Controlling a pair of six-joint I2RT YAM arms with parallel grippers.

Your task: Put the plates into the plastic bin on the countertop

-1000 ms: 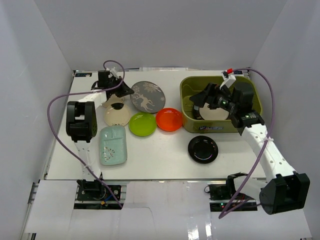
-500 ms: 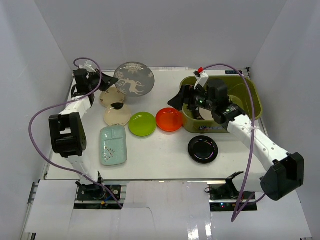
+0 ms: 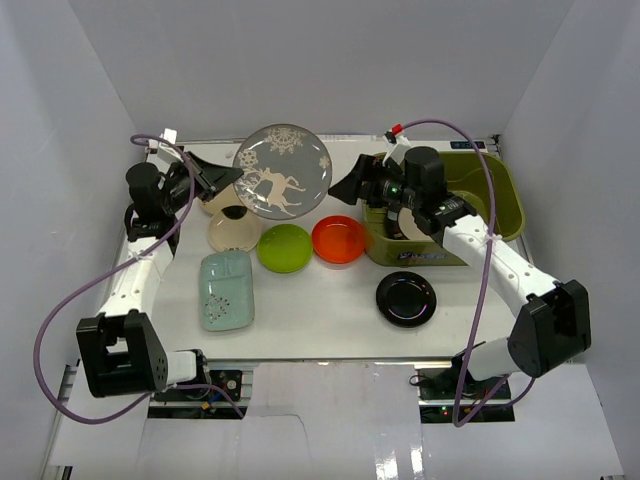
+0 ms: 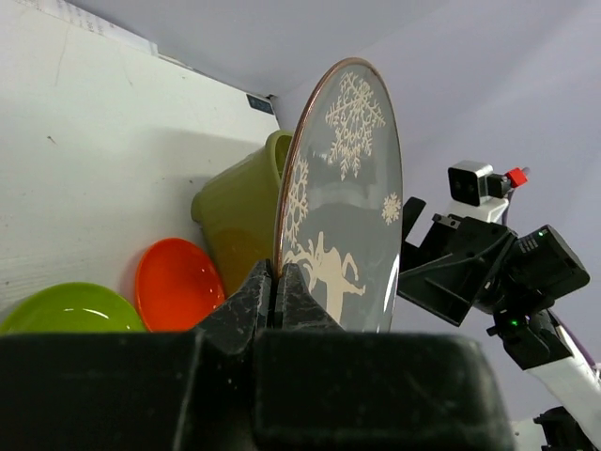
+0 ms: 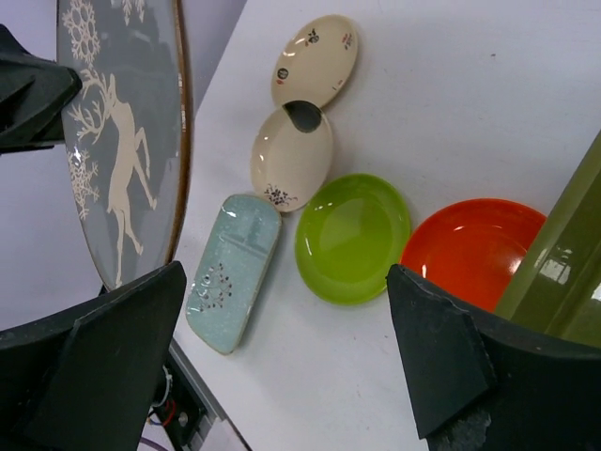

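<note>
My left gripper [image 3: 234, 176] [image 4: 275, 282] is shut on the left rim of the grey deer-patterned plate [image 3: 282, 185] [image 4: 347, 197], which hangs face up above the countertop [image 3: 310, 310]. My right gripper [image 3: 352, 190] [image 5: 282, 362] stands open just right of that plate [image 5: 122, 150], left of the olive plastic bin [image 3: 500, 200], with nothing between its fingers. A cream plate [image 3: 410, 226] lies inside the bin, half hidden by the right arm. On the countertop lie the lime green [image 3: 284, 247], orange-red [image 3: 338, 239], black [image 3: 406, 298], mint [image 3: 226, 288] and beige [image 3: 233, 231] plates.
A second beige plate [image 3: 213, 201] lies behind the first, partly under the left arm. Purple cables loop beside both arms. Pale grey walls close in the countertop on three sides. The bin's wall [image 5: 554, 272] stands right beside the orange-red plate [image 5: 474, 249].
The left arm has lifted the deer plate off the countertop and kept it face up. The right gripper has come out of the bin and moved left toward the plate.
</note>
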